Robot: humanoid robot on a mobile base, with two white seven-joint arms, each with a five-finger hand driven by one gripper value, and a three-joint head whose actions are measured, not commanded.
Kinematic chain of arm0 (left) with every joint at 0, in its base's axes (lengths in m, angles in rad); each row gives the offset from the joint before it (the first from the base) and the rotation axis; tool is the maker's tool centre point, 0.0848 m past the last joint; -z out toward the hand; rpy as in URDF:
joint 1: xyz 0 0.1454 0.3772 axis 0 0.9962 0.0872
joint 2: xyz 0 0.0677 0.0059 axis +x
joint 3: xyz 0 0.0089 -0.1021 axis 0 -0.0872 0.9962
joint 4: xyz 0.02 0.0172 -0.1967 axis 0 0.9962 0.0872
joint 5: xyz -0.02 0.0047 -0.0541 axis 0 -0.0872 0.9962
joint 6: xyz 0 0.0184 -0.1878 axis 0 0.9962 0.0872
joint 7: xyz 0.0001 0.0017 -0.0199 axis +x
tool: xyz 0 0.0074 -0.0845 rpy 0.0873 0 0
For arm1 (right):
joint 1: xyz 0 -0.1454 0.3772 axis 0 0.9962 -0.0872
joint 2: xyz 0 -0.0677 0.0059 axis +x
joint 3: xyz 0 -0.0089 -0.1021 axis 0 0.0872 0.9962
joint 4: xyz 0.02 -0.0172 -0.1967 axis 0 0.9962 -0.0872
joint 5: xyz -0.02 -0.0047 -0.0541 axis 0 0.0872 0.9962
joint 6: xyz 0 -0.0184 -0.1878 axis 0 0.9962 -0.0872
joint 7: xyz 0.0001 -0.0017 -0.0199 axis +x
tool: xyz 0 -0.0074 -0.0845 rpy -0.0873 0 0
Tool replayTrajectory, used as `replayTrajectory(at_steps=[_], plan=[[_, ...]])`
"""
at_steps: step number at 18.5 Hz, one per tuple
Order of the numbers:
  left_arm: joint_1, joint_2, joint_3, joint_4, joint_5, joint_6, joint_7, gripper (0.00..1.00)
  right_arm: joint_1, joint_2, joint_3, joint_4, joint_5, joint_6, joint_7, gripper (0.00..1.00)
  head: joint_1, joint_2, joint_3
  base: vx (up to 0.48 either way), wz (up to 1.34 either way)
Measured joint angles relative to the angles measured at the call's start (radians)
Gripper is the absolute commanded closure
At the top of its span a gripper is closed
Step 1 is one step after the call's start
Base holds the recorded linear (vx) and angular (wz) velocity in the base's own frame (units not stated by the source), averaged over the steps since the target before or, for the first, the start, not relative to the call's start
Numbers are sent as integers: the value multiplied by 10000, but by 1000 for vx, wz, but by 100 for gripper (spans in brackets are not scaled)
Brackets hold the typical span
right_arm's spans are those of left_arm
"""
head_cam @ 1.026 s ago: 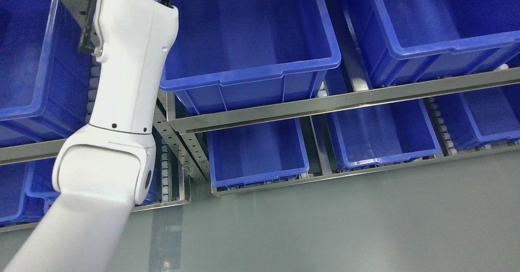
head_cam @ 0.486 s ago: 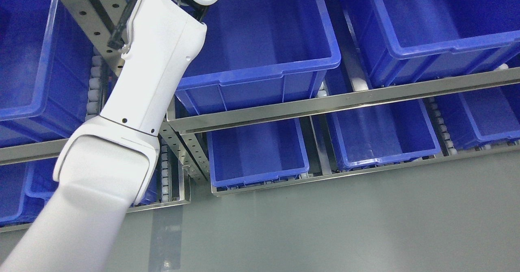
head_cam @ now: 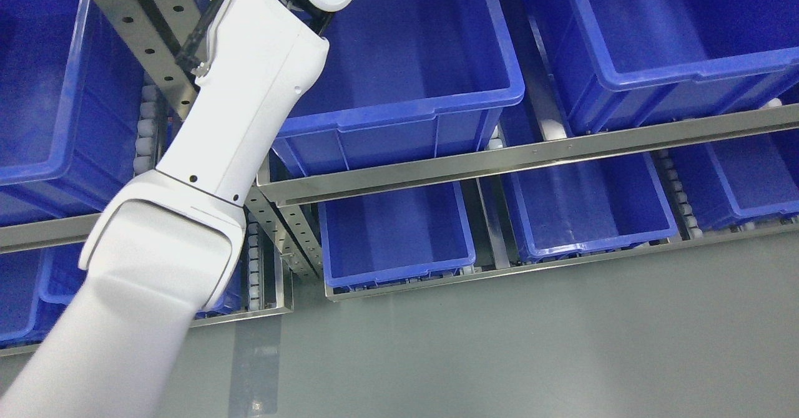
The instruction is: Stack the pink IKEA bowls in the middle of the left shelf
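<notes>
Bright blue bins [head_cam: 399, 93] everywhere, silver metal shelf rails [head_cam: 530, 156], a glossy white arm [head_cam: 206, 156] with black joint seams, grey-green floor [head_cam: 530, 343].

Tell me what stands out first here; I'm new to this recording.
A big white robot arm rises from the lower left to the top edge, where its hand is cut off. Behind it, rows of blue bins sit on a metal rack, and those seen inside look empty. Grey floor fills the lower right.

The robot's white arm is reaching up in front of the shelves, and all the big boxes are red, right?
Not quite. The head view shows the left arm reaching up in front of the metal shelves, but the boxes are blue, not red.
</notes>
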Motion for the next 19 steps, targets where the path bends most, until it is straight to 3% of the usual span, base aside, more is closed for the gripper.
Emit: replayTrajectory(at_steps=[7, 19], plan=[[-65, 0, -454, -146, 963, -31, 64, 92, 0, 0, 0, 0, 0, 0, -2, 0, 0, 0, 0, 5, -80], [-83, 0, -174, -431, 1339, 224, 244, 87, 0, 0, 0, 0, 0, 0, -3, 0, 0, 0, 0, 83, -172]])
